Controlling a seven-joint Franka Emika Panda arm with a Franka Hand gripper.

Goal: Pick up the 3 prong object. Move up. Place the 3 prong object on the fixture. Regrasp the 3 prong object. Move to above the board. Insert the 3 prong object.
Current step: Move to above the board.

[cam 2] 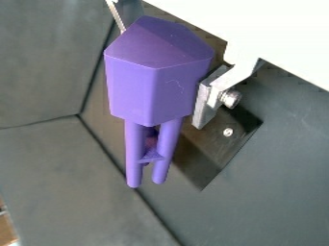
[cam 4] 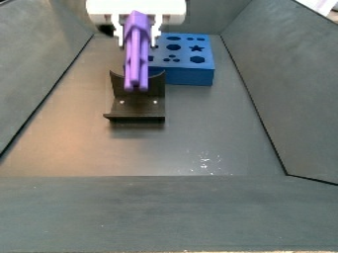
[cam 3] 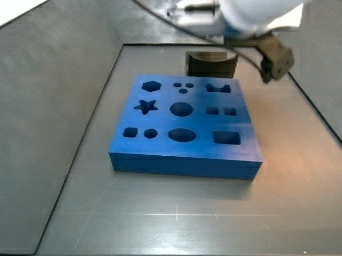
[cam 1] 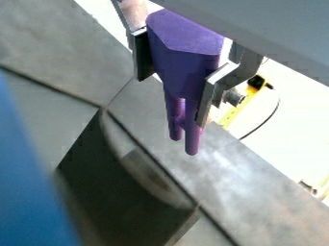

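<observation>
My gripper (cam 1: pixel 180 72) is shut on the light-purple 3 prong object (cam 1: pixel 182 60), which hangs upright with its prongs pointing down. Silver fingers (cam 2: pixel 211 96) clamp its thick lobed head (cam 2: pixel 152 75). In a side view the gripper (cam 4: pixel 137 38) holds the 3 prong object (cam 4: pixel 137 57) right over the dark fixture (cam 4: pixel 136 105); I cannot tell whether the prongs touch it. The fixture's base plate (cam 2: pixel 226 144) lies just beside the prongs. The blue board (cam 3: pixel 183 122) with its shaped holes lies flat in front of the fixture (cam 3: pixel 210 63). In that view the piece shows clearly below the gripper (cam 3: pixel 275 58).
Sloping grey walls (cam 4: pixel 40 94) enclose the dark floor (cam 4: pixel 199 148) on all sides. The blue board (cam 4: pixel 188 59) sits close behind and beside the fixture. A black cable (cam 1: pixel 244 101) runs outside the bin wall.
</observation>
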